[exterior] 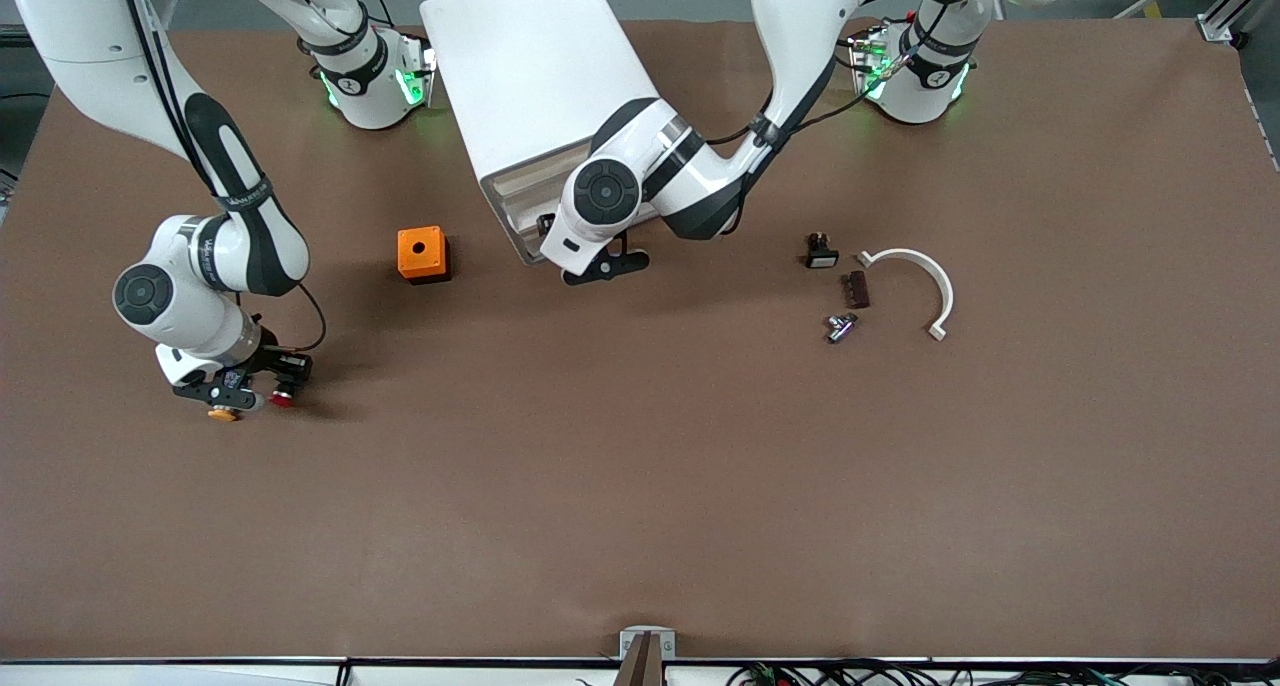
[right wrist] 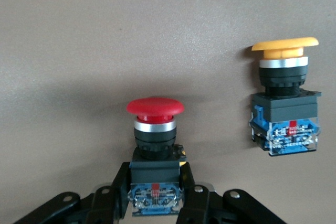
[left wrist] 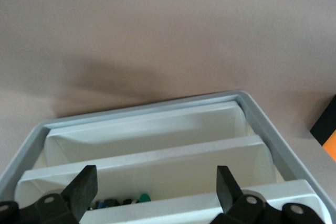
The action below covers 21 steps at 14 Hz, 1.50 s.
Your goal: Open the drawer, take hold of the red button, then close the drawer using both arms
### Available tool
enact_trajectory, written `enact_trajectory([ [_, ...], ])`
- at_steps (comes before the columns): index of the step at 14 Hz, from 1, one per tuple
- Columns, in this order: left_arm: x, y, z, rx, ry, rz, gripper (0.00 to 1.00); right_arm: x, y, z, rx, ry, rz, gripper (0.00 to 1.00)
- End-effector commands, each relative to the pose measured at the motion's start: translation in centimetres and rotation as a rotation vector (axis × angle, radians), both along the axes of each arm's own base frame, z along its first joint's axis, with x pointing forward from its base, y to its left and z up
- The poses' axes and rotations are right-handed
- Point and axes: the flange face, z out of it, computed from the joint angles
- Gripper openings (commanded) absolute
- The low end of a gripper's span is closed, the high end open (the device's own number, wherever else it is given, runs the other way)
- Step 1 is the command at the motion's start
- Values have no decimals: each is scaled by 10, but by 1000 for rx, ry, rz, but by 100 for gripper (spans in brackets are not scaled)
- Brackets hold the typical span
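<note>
My right gripper [exterior: 262,394] [right wrist: 156,199] is low over the table at the right arm's end. It is shut on the blue-black body of the red-capped button [exterior: 283,398] [right wrist: 154,109]. The white cabinet [exterior: 535,86] stands at the middle of the table near the arms' bases, with its pale drawer fronts [exterior: 512,198] toward the front camera. My left gripper [exterior: 605,266] [left wrist: 156,188] hangs open at those fronts, holding nothing. In the left wrist view one white drawer [left wrist: 173,204] stands a little way out between the open fingers. Small dark and green parts lie in it.
An orange-yellow capped button [exterior: 222,413] [right wrist: 286,103] lies on the table right beside the held one. An orange box with a hole [exterior: 422,254] sits beside the cabinet. Toward the left arm's end lie a small black part [exterior: 821,252], a brown piece [exterior: 856,289], a metal fitting [exterior: 841,327] and a white curved clamp [exterior: 918,281].
</note>
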Motion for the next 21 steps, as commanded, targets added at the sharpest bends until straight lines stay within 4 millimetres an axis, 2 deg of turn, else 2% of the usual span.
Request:
enact_trajectory([
  [1,-9,-7,-3,-15,23,11,100,6,-3,-3,-4,-3,11,0],
  [15,-12,-9,-1,-29,41,22,100,8,-1,-4,-5,-2,17,0],
  [19,6,1,8,-27,12,40,100,12,-2,-3,-6,-7,18,0],
  [20,16,7,10,-28,7,55,100,13,-1,-5,-6,-5,19,0],
  [21,30,17,25,-42,-9,78,100,14,-1,-5,-6,-7,19,0],
])
